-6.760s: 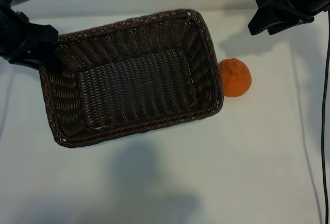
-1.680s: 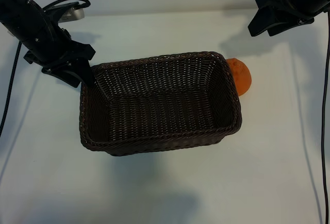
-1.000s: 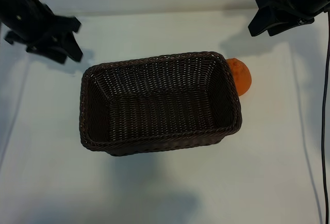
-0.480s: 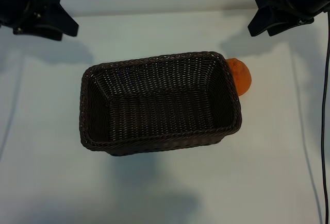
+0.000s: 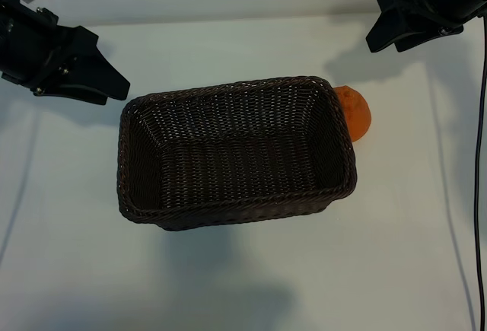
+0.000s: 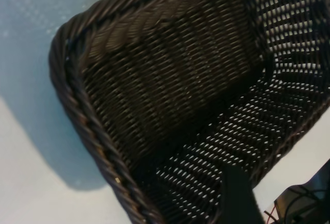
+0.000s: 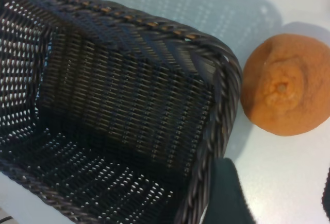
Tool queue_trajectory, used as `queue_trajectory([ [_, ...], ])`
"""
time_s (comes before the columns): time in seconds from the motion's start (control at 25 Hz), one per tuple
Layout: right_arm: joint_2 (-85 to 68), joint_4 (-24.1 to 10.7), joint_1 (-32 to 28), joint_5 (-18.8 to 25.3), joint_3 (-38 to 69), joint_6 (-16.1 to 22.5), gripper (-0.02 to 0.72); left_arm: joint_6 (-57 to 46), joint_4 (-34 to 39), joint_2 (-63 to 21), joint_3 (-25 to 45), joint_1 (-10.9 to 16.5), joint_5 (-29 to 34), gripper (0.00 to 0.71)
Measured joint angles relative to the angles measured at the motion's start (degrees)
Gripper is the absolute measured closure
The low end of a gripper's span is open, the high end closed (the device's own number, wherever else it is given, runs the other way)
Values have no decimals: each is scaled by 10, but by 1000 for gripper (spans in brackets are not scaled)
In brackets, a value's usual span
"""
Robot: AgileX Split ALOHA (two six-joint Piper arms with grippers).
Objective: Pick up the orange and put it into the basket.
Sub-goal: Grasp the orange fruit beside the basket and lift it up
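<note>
The dark brown wicker basket (image 5: 228, 87) stands upright in the middle of the white table. The orange (image 5: 358, 114) rests on the table against the outside of the basket's right end, partly hidden by the rim. My left gripper (image 5: 110, 93) hangs just off the basket's far left corner, open and holding nothing. In the left wrist view the basket rim (image 6: 87, 126) lies below the gripper (image 6: 278, 208). My right gripper (image 5: 384, 42) hovers open at the far right, above and behind the orange. Its wrist view shows the orange (image 7: 286, 85) beside the basket rim (image 7: 227, 80), beyond the gripper (image 7: 276, 203).
The white table (image 5: 304, 270) stretches bare in front of the basket and to its right. A black cable (image 5: 478, 194) hangs down along the right edge. The basket holds nothing.
The basket was turned and slid right against the orange, then let go. In the last second the left gripper lifted and moved right toward the corner. Right arm still.
</note>
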Motion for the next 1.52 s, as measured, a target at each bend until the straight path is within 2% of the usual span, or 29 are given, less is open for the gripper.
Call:
queue_trajectory([
  [0.36, 0, 0, 0, 0, 0, 0, 259, 0, -7, -1, 8, 0, 0, 269],
  [0.64, 0, 0, 0, 0, 0, 0, 259, 14, -12, -1, 53, 0, -7, 269],
  [1.0, 0, 2, 0, -22, 0, -6, 259, 17, -16, -1, 53, 0, -7, 269],
  [1.16, 0, -11, 0, -22, 0, -17, 259, 24, -16, -1, 53, 0, -7, 271],
  [1.32, 0, -34, 0, -22, 0, -7, 259, 28, -16, -2, 53, 0, -7, 280],
  [1.52, 19, -46, 0, -27, 0, 1, 259, 30, -16, -2, 53, 0, -7, 293],
])
